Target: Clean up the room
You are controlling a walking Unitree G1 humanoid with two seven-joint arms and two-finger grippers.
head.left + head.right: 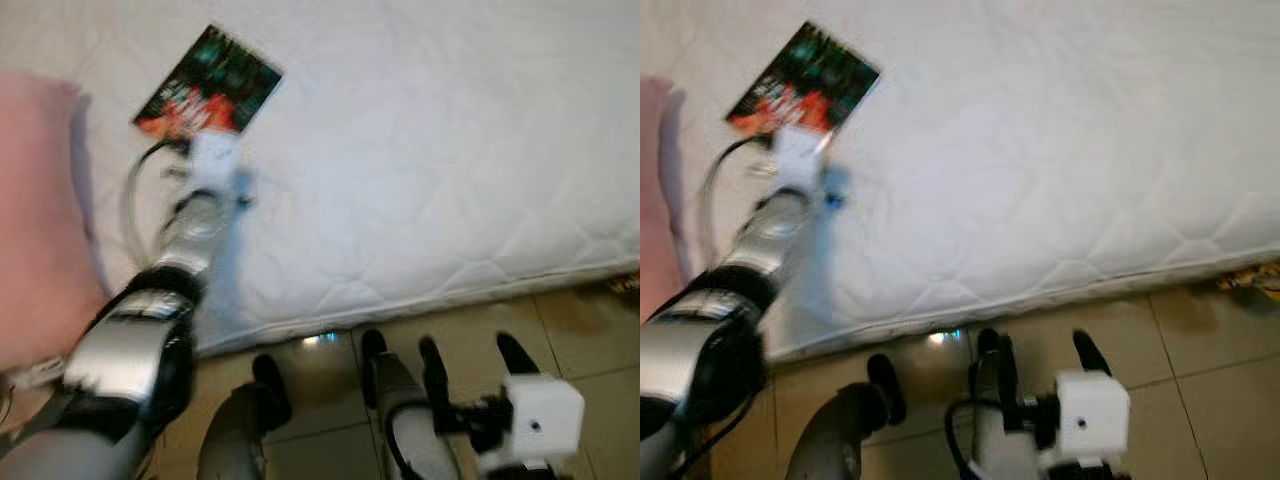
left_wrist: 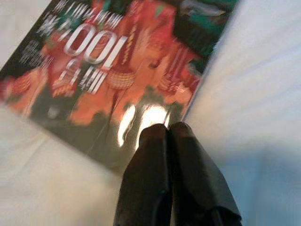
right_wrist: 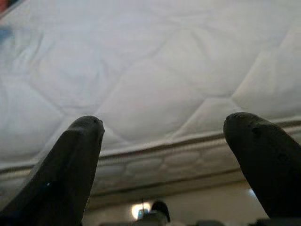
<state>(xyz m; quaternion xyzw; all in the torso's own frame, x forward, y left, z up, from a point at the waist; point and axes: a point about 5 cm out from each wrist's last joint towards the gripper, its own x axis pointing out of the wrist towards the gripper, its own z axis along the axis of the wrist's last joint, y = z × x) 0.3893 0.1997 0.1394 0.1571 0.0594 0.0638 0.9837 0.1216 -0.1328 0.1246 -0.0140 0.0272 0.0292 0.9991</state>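
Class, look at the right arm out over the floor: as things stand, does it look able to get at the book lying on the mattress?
Probably not without moving. The right tool hangs high over the tiles, fingers open, higher than the mattress edge, while the book lies far across toward the robot's left, where the left tool already sits at it.

A white quilted mattress [image 1: 420,170] spans most of the head views, its stitched edge running from about seven o'clock to three o'clock. A glossy red, green and black book [image 1: 208,83] lies flat on it at about eleven o'clock, turned at an angle. A pink pillow [image 1: 35,220] rests at nine o'clock. Beige tiled floor [image 1: 585,335] fills five o'clock.
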